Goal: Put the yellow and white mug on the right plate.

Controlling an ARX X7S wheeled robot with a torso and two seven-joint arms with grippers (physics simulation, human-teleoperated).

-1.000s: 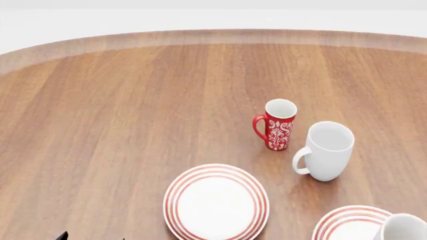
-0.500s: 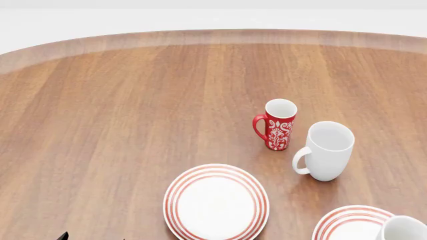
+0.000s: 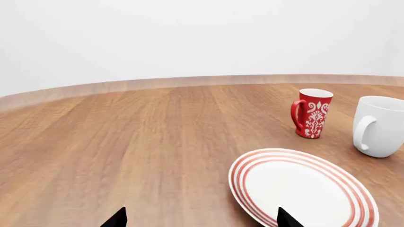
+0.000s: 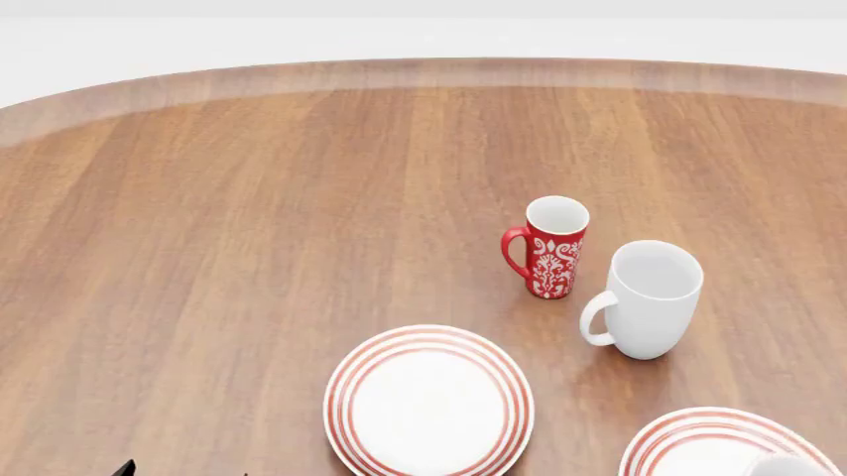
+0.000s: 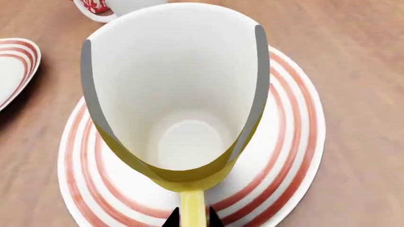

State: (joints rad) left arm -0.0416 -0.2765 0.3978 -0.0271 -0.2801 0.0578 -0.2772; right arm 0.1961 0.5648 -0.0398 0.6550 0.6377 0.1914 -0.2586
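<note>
The yellow and white mug fills the right wrist view, white inside, yellow below, directly over the right plate. My right gripper is shut on the mug's yellow handle. In the head view only the mug's rim shows at the bottom edge, over the right plate. My left gripper is open and empty, low over the table beside the left plate; only its fingertips show.
A red white-patterned mug and a taller white mug stand behind the plates. The left plate lies at centre front. The round wooden table's far edge curves across the back.
The mug has sunk lower in the head view, now almost out of the bottom edge over the right plate. The left gripper has not moved.
</note>
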